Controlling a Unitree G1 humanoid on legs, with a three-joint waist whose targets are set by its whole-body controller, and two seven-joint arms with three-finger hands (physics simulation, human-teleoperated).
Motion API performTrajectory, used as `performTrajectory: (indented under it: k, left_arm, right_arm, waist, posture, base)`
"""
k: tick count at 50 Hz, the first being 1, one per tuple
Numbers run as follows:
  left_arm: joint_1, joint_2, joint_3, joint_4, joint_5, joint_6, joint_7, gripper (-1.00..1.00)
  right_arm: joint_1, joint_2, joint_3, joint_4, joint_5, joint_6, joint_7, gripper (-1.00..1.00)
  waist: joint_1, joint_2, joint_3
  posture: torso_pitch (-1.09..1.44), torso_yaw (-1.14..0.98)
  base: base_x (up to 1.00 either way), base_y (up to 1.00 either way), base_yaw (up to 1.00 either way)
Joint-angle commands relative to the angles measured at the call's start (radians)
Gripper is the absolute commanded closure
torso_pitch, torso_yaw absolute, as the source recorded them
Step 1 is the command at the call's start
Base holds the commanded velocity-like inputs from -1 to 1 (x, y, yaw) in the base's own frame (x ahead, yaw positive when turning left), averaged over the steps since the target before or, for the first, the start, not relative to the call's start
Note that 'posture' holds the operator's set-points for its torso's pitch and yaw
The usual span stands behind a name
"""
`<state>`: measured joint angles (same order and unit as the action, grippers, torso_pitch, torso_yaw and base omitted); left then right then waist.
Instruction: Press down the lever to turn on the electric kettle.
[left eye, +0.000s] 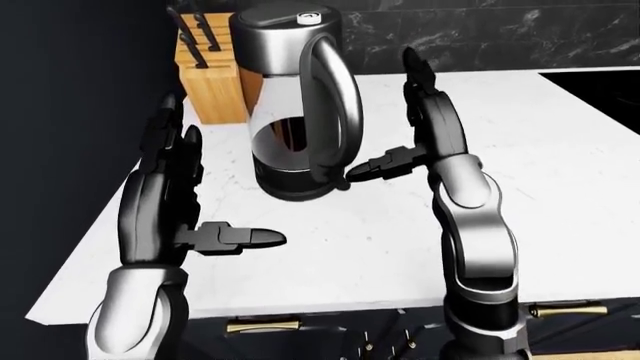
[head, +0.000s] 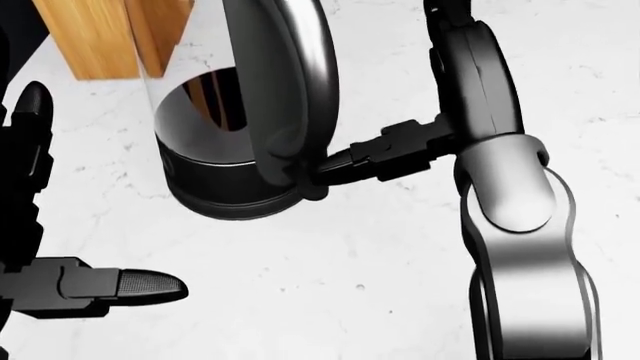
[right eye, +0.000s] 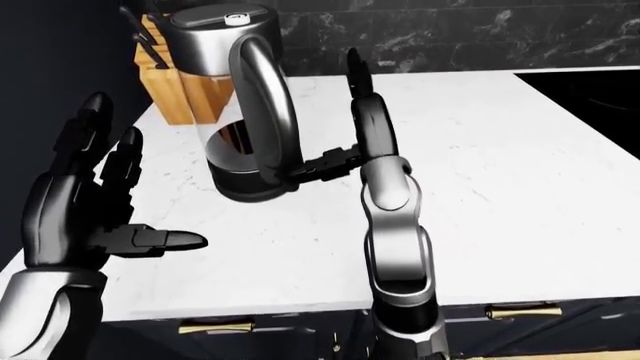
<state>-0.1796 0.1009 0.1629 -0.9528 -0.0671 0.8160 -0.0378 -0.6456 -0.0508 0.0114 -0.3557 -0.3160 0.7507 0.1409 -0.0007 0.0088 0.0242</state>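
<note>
One kettle (left eye: 298, 105), one knife block (left eye: 210, 79), two hands. Kettle sits upper left on the white marble counter (left eye: 520, 187), glass body, dark base, big silver handle facing the camera; knife block just behind it to the left, several black knife handles sticking out. Right hand (left eye: 420, 112) is spread wide, fingers pointing up, thumb (head: 375, 159) reaching sideways and touching the bottom of the kettle handle near the base. Left hand (left eye: 170, 202) also spread wide, holding nothing, hanging over the counter's left edge, well apart from the kettle. Black marble wall behind, dark cabinets with brass handles (left eye: 262, 325) below, black cooktop (left eye: 600, 86) at far right.
</note>
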Motion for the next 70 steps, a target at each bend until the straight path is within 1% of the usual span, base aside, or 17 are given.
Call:
performTrajectory:
  k: [1, 14, 22, 28, 37, 42, 48, 56, 63, 70]
  left_arm:
    - [-0.018, 0.005, 0.002, -0.025, 0.001, -0.03, 0.002, -1.0]
    - [-0.018, 0.003, -0.004, -0.026, 0.003, -0.029, 0.003, -1.0]
    - [-0.026, 0.004, -0.003, -0.026, 0.003, -0.022, 0.004, -1.0]
    - [-0.023, 0.005, -0.003, -0.028, 0.002, -0.023, 0.004, -1.0]
    - [-0.018, 0.004, -0.001, -0.031, 0.001, -0.025, 0.003, -1.0]
    - [-0.016, 0.003, -0.003, -0.032, 0.003, -0.026, 0.002, -1.0]
    - [-0.011, 0.001, -0.005, -0.029, 0.005, -0.033, 0.001, -1.0]
    - [-0.011, 0.0, -0.005, -0.031, 0.005, -0.032, 0.001, -1.0]
    - [-0.008, -0.001, -0.006, -0.024, 0.007, -0.041, -0.002, -1.0]
    - [-0.009, -0.001, -0.006, -0.022, 0.007, -0.042, -0.002, -1.0]
  right_arm:
    - [-0.032, -0.005, -0.001, -0.007, -0.01, -0.028, -0.008, -1.0]
    - [-0.067, -0.003, -0.001, 0.029, -0.012, -0.028, -0.005, -1.0]
    - [-0.115, -0.017, -0.008, 0.087, -0.018, -0.031, -0.002, -1.0]
    - [-0.142, -0.02, -0.003, 0.127, -0.029, -0.034, 0.004, -1.0]
    - [-0.141, -0.008, 0.014, 0.163, -0.076, -0.052, 0.027, -1.0]
    - [-0.145, -0.005, 0.024, 0.184, -0.143, -0.056, 0.019, -1.0]
    - [-0.157, 0.004, 0.02, 0.194, -0.193, -0.044, 0.019, -1.0]
    - [-0.17, 0.012, 0.005, 0.206, -0.179, -0.045, -0.005, -1.0]
    - [-0.174, 0.019, 0.018, 0.234, -0.157, -0.058, -0.013, -1.0]
    - [-0.176, 0.026, 0.028, 0.263, -0.174, -0.072, -0.008, -1.0]
  waist:
    - [0.001, 0.001, -0.017]
    - [0.001, 0.002, -0.017]
    - [0.0, 0.003, -0.017]
    - [-0.001, 0.003, -0.016]
    - [-0.001, 0.005, -0.016]
    - [-0.002, 0.005, -0.018]
    - [0.001, 0.005, -0.019]
    - [0.003, 0.004, -0.021]
    - [0.002, 0.005, -0.02]
    - [0.001, 0.007, -0.021]
  posture:
    - [0.0, 0.0]
    - [0.0, 0.0]
    - [0.0, 0.0]
    - [0.0, 0.0]
    - [0.0, 0.0]
    - [0.0, 0.0]
    - [0.0, 0.0]
    - [0.0, 0.0]
    - [0.0, 0.0]
    - [0.0, 0.0]
  base:
    - [0.0, 0.0, 0.0]
    - [0.0, 0.0, 0.0]
    - [0.0, 0.0, 0.0]
    - [0.0, 0.0, 0.0]
    - [0.0, 0.0, 0.0]
    - [0.0, 0.0, 0.0]
    - [0.0, 0.0, 0.0]
    - [0.0, 0.0, 0.0]
    - [0.0, 0.0, 0.0]
    - [0.0, 0.0, 0.0]
